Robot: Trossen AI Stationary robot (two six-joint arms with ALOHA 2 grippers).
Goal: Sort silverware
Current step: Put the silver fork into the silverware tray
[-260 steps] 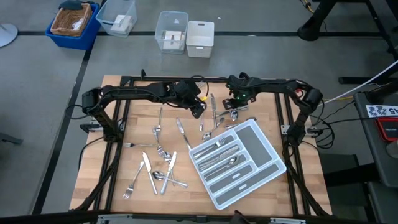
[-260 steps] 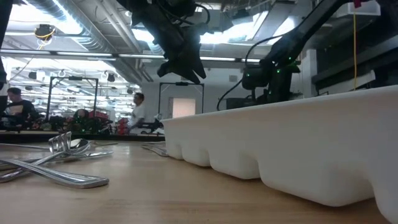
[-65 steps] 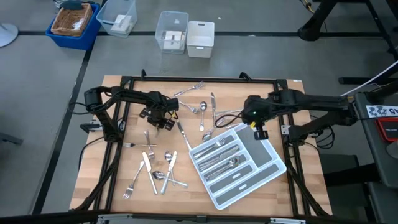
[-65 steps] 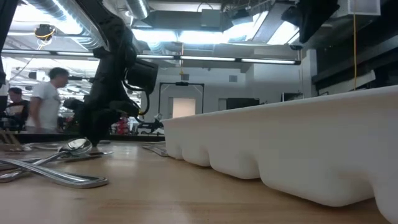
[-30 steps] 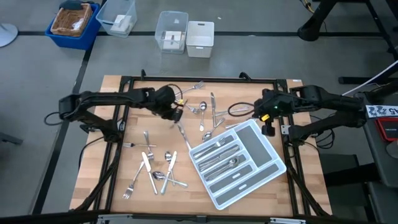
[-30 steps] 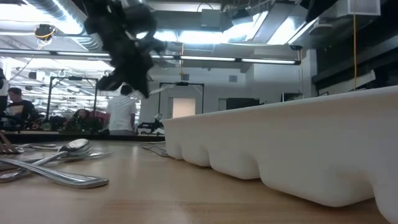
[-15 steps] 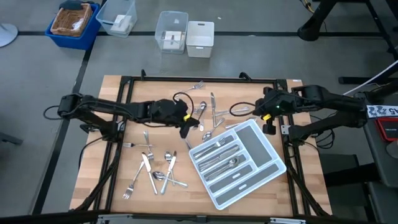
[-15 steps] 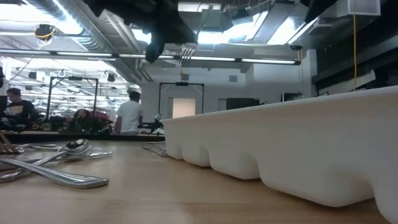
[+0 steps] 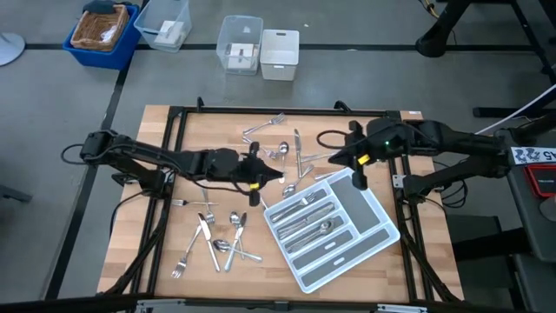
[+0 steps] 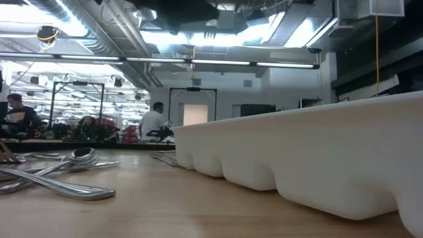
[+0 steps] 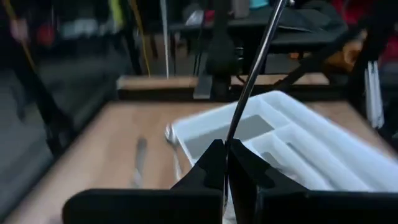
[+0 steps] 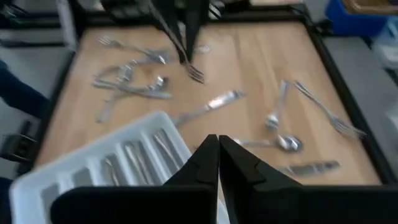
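One fork lifted, one tray, roughly a dozen and a half pieces loose.

Left gripper (image 9: 254, 178) pinches a fork (image 11: 255, 65) beside the grey tray's (image 9: 375, 216) 9 o'clock corner — right gripper (image 9: 358, 170), fingers pressed together, hangs at its 12 o'clock corner; silverware (image 9: 221, 233) is scattered at 9 o'clock. No writing legible.

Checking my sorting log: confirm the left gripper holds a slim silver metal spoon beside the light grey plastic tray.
Not a spoon: the left gripper holds a slim silver metal fork beside the light grey plastic tray. Its tines show in the right wrist view.
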